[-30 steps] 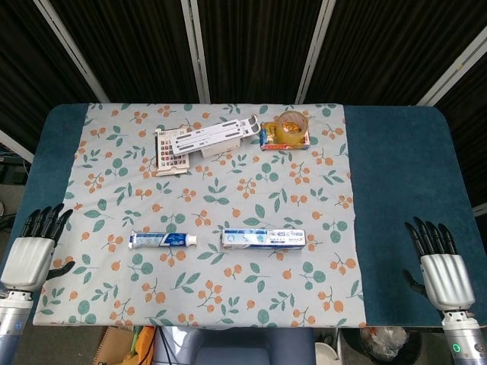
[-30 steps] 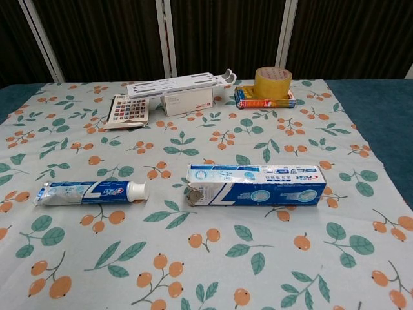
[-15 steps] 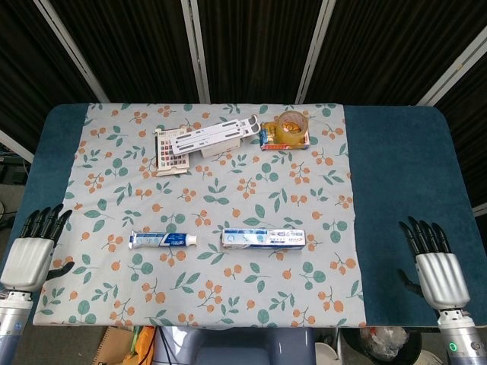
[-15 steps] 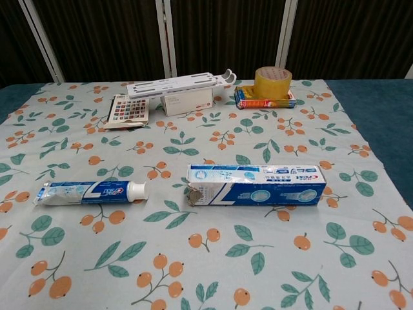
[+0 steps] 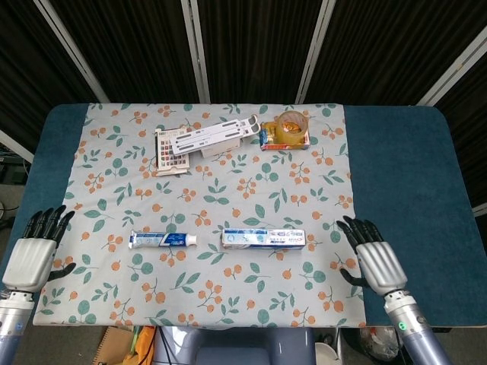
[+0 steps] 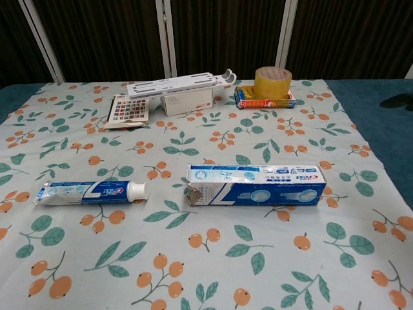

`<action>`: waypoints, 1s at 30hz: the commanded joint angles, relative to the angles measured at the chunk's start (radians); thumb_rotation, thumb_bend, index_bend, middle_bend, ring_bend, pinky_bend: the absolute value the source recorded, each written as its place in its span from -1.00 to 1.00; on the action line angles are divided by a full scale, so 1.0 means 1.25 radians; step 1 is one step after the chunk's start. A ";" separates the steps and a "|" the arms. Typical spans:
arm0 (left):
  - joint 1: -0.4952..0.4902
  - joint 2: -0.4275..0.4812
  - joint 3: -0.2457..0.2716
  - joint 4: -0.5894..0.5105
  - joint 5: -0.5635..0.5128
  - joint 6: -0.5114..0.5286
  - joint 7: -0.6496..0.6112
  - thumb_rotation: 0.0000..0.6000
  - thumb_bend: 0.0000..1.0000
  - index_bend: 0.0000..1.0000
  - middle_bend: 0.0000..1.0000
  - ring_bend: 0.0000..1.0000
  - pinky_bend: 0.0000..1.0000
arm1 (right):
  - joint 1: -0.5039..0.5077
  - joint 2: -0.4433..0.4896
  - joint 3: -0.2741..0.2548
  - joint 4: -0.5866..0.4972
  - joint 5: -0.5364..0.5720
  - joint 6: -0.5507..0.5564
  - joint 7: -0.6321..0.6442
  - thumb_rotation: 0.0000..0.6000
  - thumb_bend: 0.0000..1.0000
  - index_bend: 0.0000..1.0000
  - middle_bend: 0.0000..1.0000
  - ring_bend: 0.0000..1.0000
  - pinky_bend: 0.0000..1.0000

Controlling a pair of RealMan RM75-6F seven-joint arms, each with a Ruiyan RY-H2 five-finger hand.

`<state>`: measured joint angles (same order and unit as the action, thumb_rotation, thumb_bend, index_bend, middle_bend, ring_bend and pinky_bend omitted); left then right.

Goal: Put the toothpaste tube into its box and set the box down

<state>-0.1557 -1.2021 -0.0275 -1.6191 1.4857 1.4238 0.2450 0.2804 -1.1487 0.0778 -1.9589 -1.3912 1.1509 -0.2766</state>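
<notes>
At four o'clock on the cloth, my right hand (image 5: 378, 263) has swung in from the blue table edge.

It holds nothing, fingers spread, now just beside the toothpaste box (image 5: 263, 239); my left hand (image 5: 33, 252) waits at eight o'clock, equally empty and splayed. I read this as the reach beginning. The box lies flat at centre, apparently empty, its torn flap toward nine o'clock, facing the toothpaste tube (image 5: 162, 240) lying apart.

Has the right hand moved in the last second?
Yes. In the head view the right hand has shifted left, from over the blue table edge to the floral cloth's right border, closer to the toothpaste box.
</notes>
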 commanded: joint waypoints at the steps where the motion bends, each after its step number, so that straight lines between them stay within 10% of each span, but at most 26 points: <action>1: 0.000 0.003 -0.002 -0.003 -0.008 -0.004 -0.003 1.00 -1.00 -1.00 -1.00 -1.00 -0.96 | 0.062 -0.085 0.031 -0.003 0.067 -0.056 -0.086 1.00 -0.45 -1.00 -1.00 -1.00 -1.00; 21: -0.001 0.025 -0.008 -0.025 -0.040 -0.026 -0.037 1.00 -1.00 -1.00 -1.00 -1.00 -0.96 | 0.234 -0.375 0.096 0.200 0.319 -0.102 -0.278 1.00 -0.45 -1.00 -0.85 -0.98 -1.00; 30: -0.007 0.031 -0.011 -0.031 -0.052 -0.042 -0.046 1.00 -1.00 -1.00 -1.00 -1.00 -0.96 | 0.262 -0.438 0.103 0.274 0.331 -0.093 -0.265 1.00 -0.45 -0.60 -0.45 -0.55 -0.71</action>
<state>-0.1634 -1.1642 -0.0402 -1.6572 1.4219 1.3720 0.1884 0.6037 -1.6869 0.2052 -1.6249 -0.9767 1.0307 -0.6136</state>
